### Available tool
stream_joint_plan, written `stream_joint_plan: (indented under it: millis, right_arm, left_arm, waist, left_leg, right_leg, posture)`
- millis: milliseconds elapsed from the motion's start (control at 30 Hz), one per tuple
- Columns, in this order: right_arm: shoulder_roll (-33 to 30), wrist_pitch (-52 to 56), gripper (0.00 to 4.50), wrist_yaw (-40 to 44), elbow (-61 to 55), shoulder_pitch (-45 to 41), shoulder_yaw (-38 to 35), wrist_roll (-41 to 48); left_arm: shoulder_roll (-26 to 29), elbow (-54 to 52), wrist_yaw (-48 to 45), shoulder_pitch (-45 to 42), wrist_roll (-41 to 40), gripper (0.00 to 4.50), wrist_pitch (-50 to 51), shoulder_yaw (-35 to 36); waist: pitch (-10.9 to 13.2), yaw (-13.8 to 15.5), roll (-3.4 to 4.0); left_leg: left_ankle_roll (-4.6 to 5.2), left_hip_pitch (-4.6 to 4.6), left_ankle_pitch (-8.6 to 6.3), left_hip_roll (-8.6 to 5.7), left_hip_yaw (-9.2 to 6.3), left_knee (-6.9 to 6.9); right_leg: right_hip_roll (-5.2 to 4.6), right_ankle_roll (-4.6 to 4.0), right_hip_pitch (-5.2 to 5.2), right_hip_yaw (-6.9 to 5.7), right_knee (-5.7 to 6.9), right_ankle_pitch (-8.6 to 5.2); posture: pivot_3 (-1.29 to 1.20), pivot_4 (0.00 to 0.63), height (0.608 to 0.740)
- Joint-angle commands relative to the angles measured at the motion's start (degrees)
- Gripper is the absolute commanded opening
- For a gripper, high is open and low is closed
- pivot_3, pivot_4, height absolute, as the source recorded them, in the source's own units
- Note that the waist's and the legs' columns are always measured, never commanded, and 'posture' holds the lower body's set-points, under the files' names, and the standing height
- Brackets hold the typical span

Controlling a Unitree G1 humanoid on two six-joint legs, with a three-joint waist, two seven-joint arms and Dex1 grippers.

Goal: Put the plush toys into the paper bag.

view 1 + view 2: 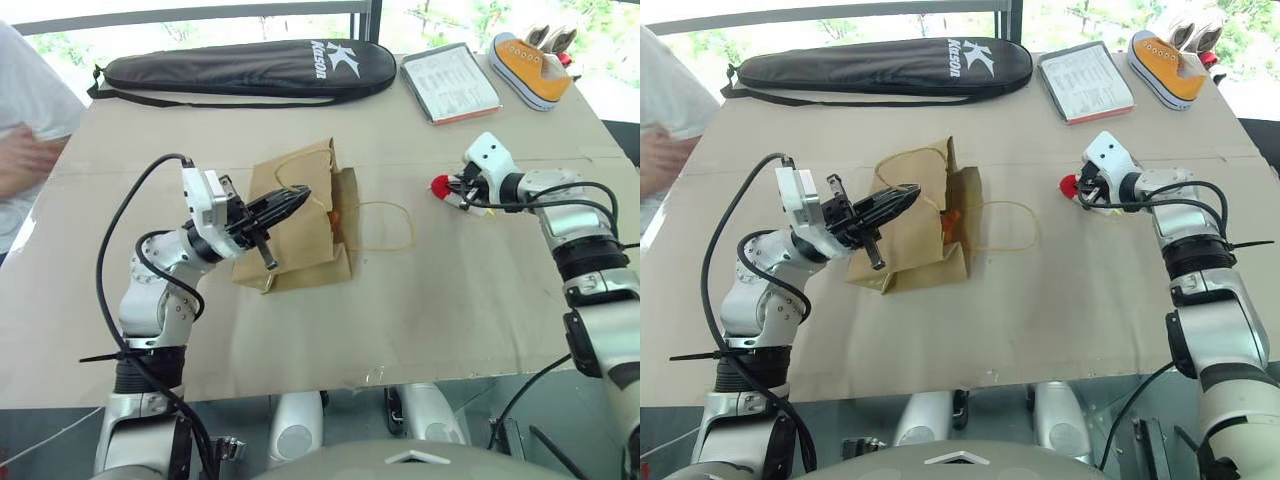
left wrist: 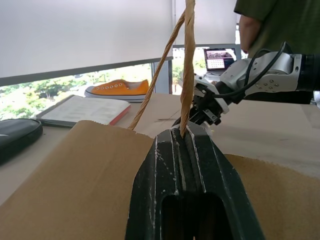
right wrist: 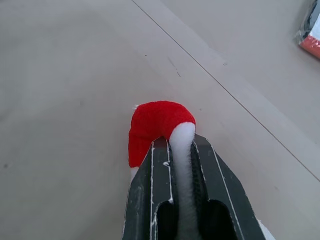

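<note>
On the cardboard-covered table (image 1: 420, 320) I have the paper bag (image 1: 295, 235) lying mid-table, something orange showing at its mouth. My left gripper (image 1: 292, 203) is pinched on a twisted handle (image 2: 187, 65). Well to its right, my right gripper (image 1: 458, 192) is clamped on the rocket plush toy (image 3: 156, 127); it looks light and squashy, best gripped mid-body.

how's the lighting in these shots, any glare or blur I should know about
Left eye view: daylight from the windows washes out the top edge, and the person's hand is motion-blurred. Left wrist view: bright blind behind, left gripper and paper bag dim. Right wrist view: even light, red-tipped plush toy sharp.
</note>
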Motion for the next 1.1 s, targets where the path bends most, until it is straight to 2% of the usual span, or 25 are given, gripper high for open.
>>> stream_joint_plan:
  millis: [33, 100, 167, 333, 433, 567, 700, 800, 900, 933, 1000, 1033, 1067, 1100]
  right_arm:
    - [-0.44, 0.57, 0.04, 6.70, -18.49, 5.85, -7.88, 12.47]
    - [0.43, 4.23, 0.04, 8.32, -30.01, 8.80, -8.89, 17.76]
    - [0.92, 6.70, 0.04, 8.03, -38.58, 10.58, -6.56, 18.36]
    - [5.87, 8.72, 0.04, 5.57, -47.51, 9.23, 0.76, 16.62]
    - [8.29, 6.45, 0.04, 5.69, -45.01, 6.36, 6.13, 12.63]
    - [10.22, -2.96, 0.04, 8.12, -36.56, 2.80, 14.01, 5.34]
    - [15.99, -11.59, 0.04, 13.03, -29.73, 1.09, 16.91, 6.76]
    - [19.23, -16.65, 0.04, 18.19, -20.50, -0.65, 19.33, 5.78]
    - [20.94, -22.43, 0.84, 19.24, -12.35, -1.40, 19.72, 4.10]
    - [21.57, -25.16, 1.25, 18.11, -10.23, -1.51, 19.43, 3.29]
    - [22.43, -28.59, 2.44, 16.11, -8.35, -1.46, 18.17, 2.64]
    - [22.29, -29.56, 2.73, 15.76, -8.41, -1.25, 17.74, 2.44]
    - [21.72, -30.31, 3.23, 15.68, -9.13, -0.77, 17.41, 2.34]
    - [20.93, -30.30, 3.23, 15.84, -10.44, 0.01, 16.97, 2.55]
  left_arm:
    - [0.17, -2.62, 0.58, -0.21, -2.47, 0.00, 0.77, 1.57]
    - [0.24, -2.65, 0.52, -0.40, -3.25, 0.00, 1.35, 1.83]
    - [0.28, -2.55, 0.20, -0.80, -3.88, 0.00, 1.89, 1.77]
    - [-0.30, -2.12, -0.87, -2.88, -4.87, 0.00, 2.72, 0.61]
    - [-0.99, -2.30, -1.01, -4.34, -5.75, 0.00, 3.39, 0.04]
    - [-1.63, -2.91, -0.56, -5.63, -5.96, 0.00, 4.31, -0.54]
    - [-1.87, -3.76, -0.88, -4.53, -4.69, 0.00, 3.66, -1.66]
    - [-2.01, -4.77, -1.10, -2.94, -3.63, 0.00, 2.85, -2.65]
    - [-2.06, -5.95, -0.92, -1.62, -2.97, 0.00, 2.33, -3.35]
    - [-2.09, -6.62, -0.51, -1.02, -3.00, 0.00, 2.49, -3.27]
    - [-2.00, -7.75, 0.41, 0.33, -2.87, 0.00, 2.38, -2.68]
    - [-1.90, -8.11, 0.84, 1.00, -2.67, 0.00, 2.05, -2.24]
    - [-2.00, -8.10, 1.50, 1.57, -1.60, 0.00, 0.54, -1.67]
    - [-2.21, -7.74, 1.97, 2.11, -0.36, 0.00, -1.48, -1.06]
  waist:
    - [0.00, 0.08, 0.00]
    - [0.05, -0.25, 0.08]
    - [0.09, -0.71, 0.15]
    - [0.08, -0.44, 0.15]
    - [0.08, -0.15, 0.15]
    - [0.07, -0.03, 0.13]
    - [0.07, -0.22, 0.13]
    - [0.07, -0.48, 0.13]
    - [0.07, -0.26, 0.14]
    - [0.07, -0.15, 0.14]
    - [0.08, -0.14, 0.14]
    - [0.07, -0.23, 0.14]
    - [0.08, -0.25, 0.14]
    - [0.08, -0.24, 0.14]
  left_leg:
    - [0.00, -0.03, 0.00, 0.00, -0.01, -0.01]
    - [0.00, -0.03, 0.00, 0.01, -0.01, -0.03]
    - [0.00, 0.03, 0.00, 0.04, 0.01, -0.05]
    - [-0.01, 0.10, 0.00, 0.11, -0.13, -0.04]
    - [-0.01, 0.02, 0.00, 0.10, -0.09, 0.05]
    - [-0.01, -0.02, 0.00, 0.05, -0.06, 0.18]
    - [0.00, -0.03, 0.00, 0.05, -0.07, 0.15]
    - [0.00, 0.02, 0.00, 0.08, -0.09, 0.09]
    - [-0.01, 0.01, 0.00, 0.09, -0.15, 0.09]
    - [-0.01, 0.03, 0.00, 0.09, -0.14, 0.11]
    - [-0.01, -0.01, 0.00, 0.08, -0.11, 0.15]
    - [-0.01, -0.01, 0.00, 0.08, -0.09, 0.15]
    - [-0.01, 0.00, 0.00, 0.08, -0.08, 0.15]
    - [-0.01, 0.00, 0.00, 0.08, -0.08, 0.14]
  right_leg:
    - [0.00, 0.01, 0.00, -0.01, -0.03, 0.00]
    - [0.00, 0.02, -0.02, -0.01, -0.02, 0.01]
    - [0.03, 0.03, -0.03, 0.03, 0.04, 0.01]
    - [0.14, 0.01, 0.00, -0.08, 0.10, 0.00]
    - [0.11, 0.01, 0.00, -0.07, 0.09, 0.00]
    - [0.05, 0.00, 0.03, -0.07, 0.06, 0.00]
    - [0.06, 0.01, 0.02, -0.07, 0.06, 0.00]
    - [0.12, 0.01, 0.02, -0.06, 0.08, 0.00]
    - [0.13, 0.00, 0.02, -0.13, 0.10, 0.00]
    - [0.12, 0.00, 0.05, -0.12, 0.09, 0.00]
    - [0.06, -0.01, 0.05, -0.12, 0.08, 0.00]
    - [0.06, -0.01, 0.05, -0.11, 0.06, 0.00]
    - [0.05, -0.01, 0.05, -0.09, 0.07, 0.00]
    - [0.05, -0.01, 0.04, -0.09, 0.08, 0.00]
  posture:
    - [0.00, 0.150, 0.740]
    - [0.00, 0.150, 0.740]
    - [0.00, 0.150, 0.740]
    - [0.00, 0.150, 0.740]
    - [0.00, 0.150, 0.740]
    - [0.00, 0.150, 0.740]
    - [0.00, 0.150, 0.740]
    - [0.00, 0.150, 0.740]
    - [0.00, 0.150, 0.740]
    - [0.00, 0.150, 0.740]
    - [0.00, 0.150, 0.740]
    - [0.00, 0.150, 0.740]
    - [0.00, 0.150, 0.740]
    - [0.00, 0.150, 0.740]
